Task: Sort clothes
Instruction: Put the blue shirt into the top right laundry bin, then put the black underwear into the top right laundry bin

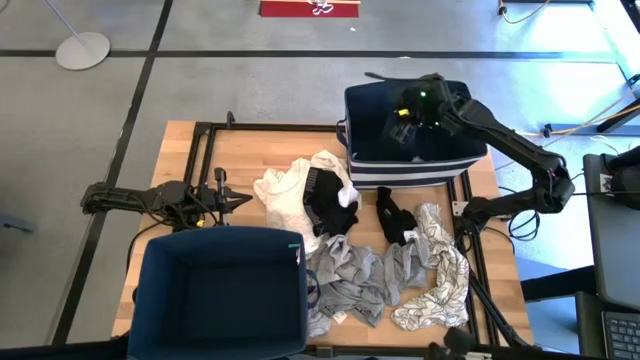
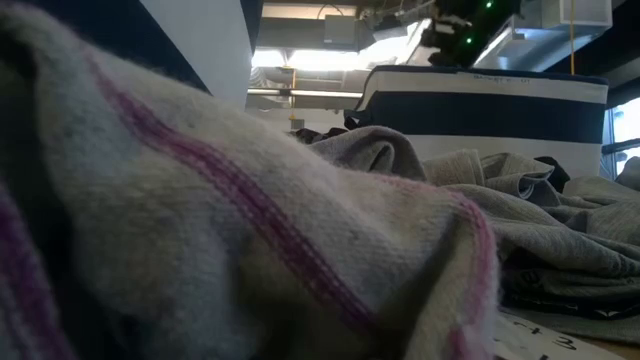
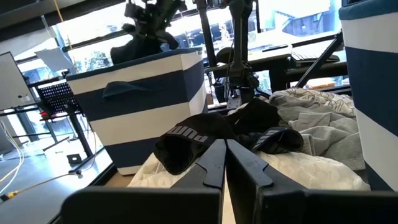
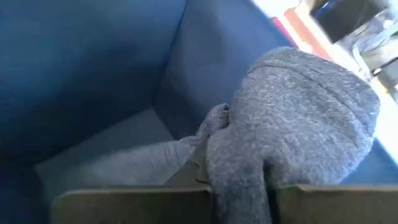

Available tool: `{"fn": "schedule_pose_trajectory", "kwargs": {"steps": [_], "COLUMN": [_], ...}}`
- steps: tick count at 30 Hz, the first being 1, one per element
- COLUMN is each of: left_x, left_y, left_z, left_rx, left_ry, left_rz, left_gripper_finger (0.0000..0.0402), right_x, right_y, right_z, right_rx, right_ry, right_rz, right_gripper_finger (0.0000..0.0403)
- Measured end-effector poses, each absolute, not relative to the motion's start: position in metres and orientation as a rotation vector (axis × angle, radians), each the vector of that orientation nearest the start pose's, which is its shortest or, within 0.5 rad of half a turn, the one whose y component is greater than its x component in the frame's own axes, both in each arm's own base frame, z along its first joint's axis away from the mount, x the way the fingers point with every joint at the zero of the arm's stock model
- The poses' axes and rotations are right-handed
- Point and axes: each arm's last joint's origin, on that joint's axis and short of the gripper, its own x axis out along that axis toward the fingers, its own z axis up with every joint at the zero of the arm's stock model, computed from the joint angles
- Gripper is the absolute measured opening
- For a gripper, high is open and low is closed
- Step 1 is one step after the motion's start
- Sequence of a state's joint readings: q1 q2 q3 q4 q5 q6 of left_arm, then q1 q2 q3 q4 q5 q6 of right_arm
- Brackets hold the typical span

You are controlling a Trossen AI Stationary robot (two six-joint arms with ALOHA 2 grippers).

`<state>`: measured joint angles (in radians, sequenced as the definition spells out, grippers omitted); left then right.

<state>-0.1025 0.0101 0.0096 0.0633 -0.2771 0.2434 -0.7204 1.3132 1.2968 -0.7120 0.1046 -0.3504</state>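
My right gripper (image 1: 405, 112) is over the far navy-and-white bin (image 1: 415, 160), shut on a dark grey garment (image 4: 292, 106) that hangs into the bin. It also shows in the left wrist view (image 3: 149, 15). My left gripper (image 1: 243, 201) rests shut and empty at the table's left, pointing at the pile. On the table lie a white garment (image 1: 283, 192), two black ones (image 1: 330, 205) (image 1: 395, 220), grey ones (image 1: 350, 280) and a white one with dark squiggles (image 1: 440, 270). My right gripper pinches a bunched fold of the dark grey garment (image 4: 239, 177) between its two fingers, coming from above. The garment bulges out past the fingers and hangs slack inside the bin, above the bin's floor (image 4: 106, 155).
A second navy bin (image 1: 220, 290) stands at the table's near left corner, beside my left arm. In the low view a grey cloth with pink stitching (image 2: 200, 200) lies right before the camera and hides most of the table. A black metal frame (image 1: 200, 140) runs along the table's edges.
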Motion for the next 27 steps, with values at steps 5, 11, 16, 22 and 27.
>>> {"fn": "schedule_pose_trajectory", "kwargs": {"steps": [5,11,16,22,27], "left_x": [0.097,0.097,0.097,0.097,0.097], "left_y": [-0.002,-0.002,-0.002,-0.002,-0.002], "left_z": [0.172,0.172,0.172,0.172,0.172], "left_rx": [0.234,0.230,0.187,0.174,0.178], "left_ry": [-0.040,-0.040,-0.045,-0.046,-0.045], "left_rz": [0.181,0.181,0.180,0.180,0.180], "left_gripper_finger": [0.0003,0.0003,0.0003,0.0003,0.0003], "right_x": [0.209,0.215,0.214,0.206,0.194], "right_y": [-0.188,-0.195,-0.196,-0.191,-0.180], "right_z": [0.335,0.321,0.320,0.327,0.340], "right_rx": [-0.033,0.018,0.002,-0.029,-0.023], "right_ry": [0.911,0.977,0.994,1.012,0.984], "right_rz": [-0.658,-0.693,-0.730,-0.800,-0.786], "right_gripper_finger": [0.0015,0.0047,0.0131,0.0228,0.0270]}}
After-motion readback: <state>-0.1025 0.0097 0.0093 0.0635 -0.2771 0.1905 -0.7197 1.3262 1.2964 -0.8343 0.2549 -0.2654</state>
